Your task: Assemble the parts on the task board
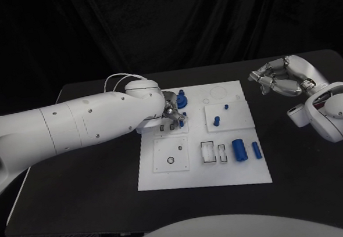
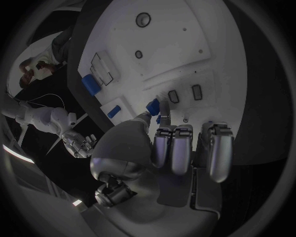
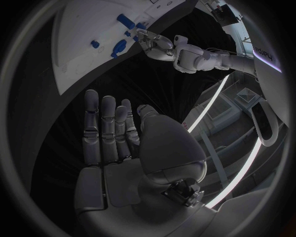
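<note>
**Left hand at the task board's far-left corner**

The left hand (image 1: pixel 168 114) pinches a small blue part (image 2: pixel 153 105) over the white task board (image 1: pixel 166 175). The right hand (image 1: pixel 279 77) hovers off the board's right edge, holding nothing, fingers loosely extended. Further blue parts (image 1: pixel 240 150) lie on the board, centred on the black worktop (image 1: pixel 79 194).

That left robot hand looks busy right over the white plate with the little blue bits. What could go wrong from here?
Two risks, as I judge it:
1. The left robot hand works tight against the small blue parts at the task board's far edge; it could knock one over.
2. Its fingers hide the spot, so a misaligned part might go unnoticed.
</note>
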Controlling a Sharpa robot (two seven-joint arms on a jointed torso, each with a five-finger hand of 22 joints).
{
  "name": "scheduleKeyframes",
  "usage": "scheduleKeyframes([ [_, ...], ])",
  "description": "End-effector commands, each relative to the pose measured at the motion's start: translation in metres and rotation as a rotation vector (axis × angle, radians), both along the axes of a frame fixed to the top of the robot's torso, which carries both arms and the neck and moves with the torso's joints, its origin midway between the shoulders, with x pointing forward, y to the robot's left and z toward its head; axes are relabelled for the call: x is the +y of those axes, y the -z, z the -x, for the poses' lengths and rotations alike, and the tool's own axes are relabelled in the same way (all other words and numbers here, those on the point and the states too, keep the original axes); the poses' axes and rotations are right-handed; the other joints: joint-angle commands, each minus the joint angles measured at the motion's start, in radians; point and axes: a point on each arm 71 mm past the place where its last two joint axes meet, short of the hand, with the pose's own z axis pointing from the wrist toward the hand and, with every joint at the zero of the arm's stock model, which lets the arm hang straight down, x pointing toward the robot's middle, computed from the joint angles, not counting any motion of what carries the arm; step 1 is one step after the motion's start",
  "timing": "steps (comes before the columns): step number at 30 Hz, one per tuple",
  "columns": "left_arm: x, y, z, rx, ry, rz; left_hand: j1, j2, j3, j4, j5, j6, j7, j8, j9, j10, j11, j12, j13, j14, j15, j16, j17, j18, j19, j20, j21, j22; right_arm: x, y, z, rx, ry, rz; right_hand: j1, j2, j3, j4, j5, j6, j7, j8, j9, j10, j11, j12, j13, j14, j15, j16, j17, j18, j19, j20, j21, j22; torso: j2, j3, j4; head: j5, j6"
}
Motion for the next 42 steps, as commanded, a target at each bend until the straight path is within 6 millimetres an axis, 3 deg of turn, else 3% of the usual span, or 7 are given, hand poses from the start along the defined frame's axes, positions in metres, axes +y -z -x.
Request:
scheduleKeyframes([
  [1,-0.0026,0.0018,0.0016,0.010,0.024,-0.001,-0.008,-0.001,0.007,0.001,0.005,0.013,0.001,-0.009,-0.002,0.102,-0.002,0.004,0.263,0.106,-0.002,0.003,0.263,0.015,0.009,-0.004,-0.003,0.120,-0.0001,0.0006,0.0001,-0.005,0.007,0.005,0.009,0.000,0.006,0.000,0.005,0.001,-0.006,0.004,0.001,0.005,0.002,0.002,-0.001,0.009,0.000,0.004,-0.001,0.011,0.005,0.001,-0.004,-0.001,0.000,0.0003,-0.0012,0.000,0.000],
  [13,-0.0034,0.0025,0.0022,0.012,0.029,0.003,-0.003,-0.004,0.024,-0.015,0.026,0.027,0.000,-0.036,-0.005,0.102,-0.002,0.004,0.263,0.106,-0.003,0.003,0.263,0.014,0.013,-0.004,-0.003,0.123,-0.0003,0.0012,0.0001,0.003,0.009,0.006,0.010,0.001,0.006,0.000,0.005,0.001,-0.006,0.004,0.001,0.006,0.002,0.003,0.000,0.010,-0.001,0.005,-0.001,0.011,0.006,0.001,-0.004,-0.001,0.001,0.0003,-0.0003,0.003,0.000],
  [18,-0.0021,0.0028,0.0020,0.013,0.026,0.000,-0.032,-0.005,0.020,0.001,0.004,0.042,0.002,-0.052,-0.003,0.102,-0.001,0.004,0.263,0.106,-0.002,0.003,0.263,0.014,0.014,-0.003,-0.003,0.125,-0.0008,0.0014,0.0001,0.007,0.011,0.006,0.011,0.002,0.008,0.000,0.006,0.001,-0.006,0.004,0.000,0.009,0.001,0.004,0.000,0.012,-0.001,0.006,0.000,0.011,0.007,0.001,-0.004,-0.001,0.001,0.0000,0.0003,0.003,0.000],
  [27,-0.0026,0.0030,0.0032,0.017,0.031,-0.002,-0.039,-0.007,0.018,0.004,-0.004,0.047,0.001,-0.058,0.000,0.102,-0.001,0.004,0.263,0.106,-0.001,0.003,0.263,0.013,0.016,-0.003,-0.002,0.128,-0.0010,0.0018,-0.0001,0.012,0.013,0.007,0.011,0.002,0.008,0.000,0.006,0.001,-0.006,0.004,0.000,0.009,0.001,0.004,0.000,0.012,-0.001,0.006,0.000,0.011,0.007,0.001,-0.004,-0.001,0.002,-0.0003,0.0010,0.004,0.000],
  [42,-0.0001,0.0045,0.0047,0.033,0.032,-0.018,-0.016,-0.016,0.041,-0.033,0.023,0.069,-0.006,-0.079,0.008,0.102,-0.007,0.004,0.263,0.106,-0.006,0.003,0.263,0.009,0.028,-0.006,0.006,0.145,-0.0020,0.0026,-0.0010,0.020,0.013,0.010,0.012,0.001,0.009,0.000,0.006,-0.001,-0.005,0.004,0.000,0.010,0.001,0.004,-0.003,0.014,-0.001,0.006,-0.001,0.011,0.009,0.000,-0.005,-0.001,0.000,-0.0007,0.0002,0.004,0.000],
])
